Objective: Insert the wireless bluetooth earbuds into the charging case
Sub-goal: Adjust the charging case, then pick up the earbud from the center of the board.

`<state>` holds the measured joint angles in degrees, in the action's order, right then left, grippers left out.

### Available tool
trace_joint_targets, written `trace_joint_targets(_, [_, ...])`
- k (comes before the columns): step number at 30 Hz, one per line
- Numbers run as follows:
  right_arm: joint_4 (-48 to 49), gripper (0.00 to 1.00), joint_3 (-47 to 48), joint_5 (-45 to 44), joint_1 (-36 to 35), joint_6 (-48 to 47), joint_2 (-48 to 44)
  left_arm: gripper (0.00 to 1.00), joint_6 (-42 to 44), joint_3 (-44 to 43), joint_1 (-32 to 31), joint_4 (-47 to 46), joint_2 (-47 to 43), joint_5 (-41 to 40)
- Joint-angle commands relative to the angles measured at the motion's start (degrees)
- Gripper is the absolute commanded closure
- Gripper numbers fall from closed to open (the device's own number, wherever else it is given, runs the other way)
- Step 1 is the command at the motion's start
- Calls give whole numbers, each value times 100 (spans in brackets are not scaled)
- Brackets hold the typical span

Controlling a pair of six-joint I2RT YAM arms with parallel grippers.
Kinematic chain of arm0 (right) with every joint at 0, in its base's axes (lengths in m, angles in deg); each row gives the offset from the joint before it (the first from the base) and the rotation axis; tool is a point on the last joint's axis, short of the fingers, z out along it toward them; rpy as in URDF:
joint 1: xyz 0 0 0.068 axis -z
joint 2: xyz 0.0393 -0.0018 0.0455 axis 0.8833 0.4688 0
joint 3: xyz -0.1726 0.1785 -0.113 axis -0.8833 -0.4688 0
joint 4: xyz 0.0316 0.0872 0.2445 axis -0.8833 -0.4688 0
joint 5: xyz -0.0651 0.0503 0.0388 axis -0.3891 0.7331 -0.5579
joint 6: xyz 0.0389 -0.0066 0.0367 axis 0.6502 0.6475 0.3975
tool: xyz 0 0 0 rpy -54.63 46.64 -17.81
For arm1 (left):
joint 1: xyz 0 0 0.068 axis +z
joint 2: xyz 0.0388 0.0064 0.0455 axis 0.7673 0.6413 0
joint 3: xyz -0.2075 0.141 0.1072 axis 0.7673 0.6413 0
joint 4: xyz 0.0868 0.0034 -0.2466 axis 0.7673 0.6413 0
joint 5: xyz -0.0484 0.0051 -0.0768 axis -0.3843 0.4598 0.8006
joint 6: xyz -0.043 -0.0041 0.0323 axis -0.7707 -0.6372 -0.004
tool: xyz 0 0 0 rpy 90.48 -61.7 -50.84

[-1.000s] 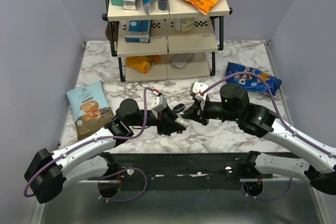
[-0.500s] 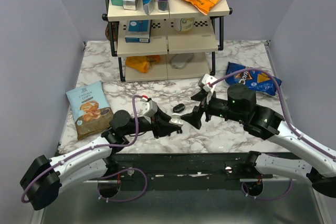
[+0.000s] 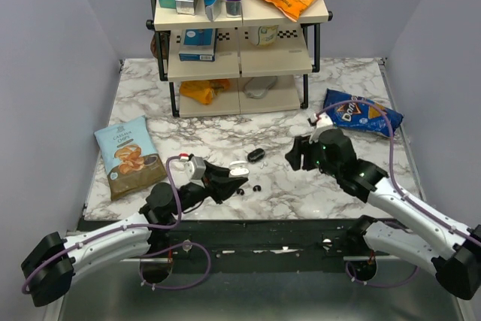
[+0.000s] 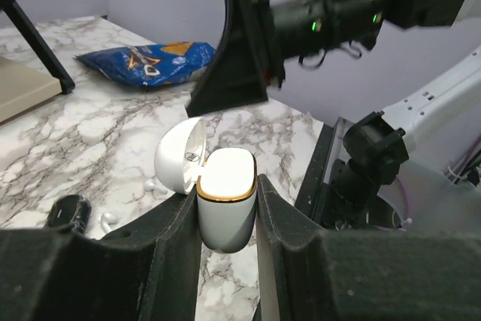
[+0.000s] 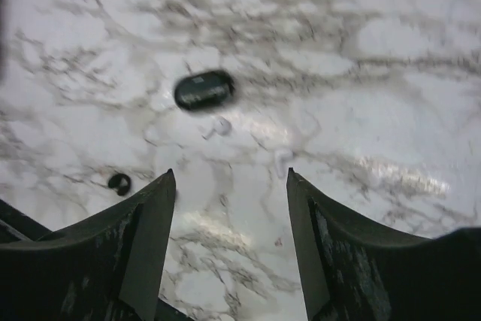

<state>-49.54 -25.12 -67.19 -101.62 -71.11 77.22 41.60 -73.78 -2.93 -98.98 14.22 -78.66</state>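
Top: left gripper [image 3: 234, 175] clamping open white case [image 3: 240, 168]; right gripper [image 3: 294, 154] hovering right of black case [image 3: 256, 155] | Left wrist: case standing upright between fingers [image 4: 174, 249], lid tipping left; white buds [image 4: 110, 219] lying on table [image 4: 90, 133] | Right wrist: jaws gaping, empty, above buds.
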Motion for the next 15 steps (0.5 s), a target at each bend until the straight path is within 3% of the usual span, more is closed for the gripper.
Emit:
trace_joint_targets(1, [208,39,-524,-308,46,481,340,100,468,110,-504,-119,-266,-1148])
trace_joint_targets(2, [234,46,-542,-229,37,490,480,100,531,101,-584,-23,-267,-1271])
trace_joint_targets(6, [427,57,-508,-184,46,447,1043,100,646,66,-752,40,-214,-1448])
trace_joint_targets(15, [235,59,159,-45,46,157,2107,100,549,286,-796,250,-652,-1606])
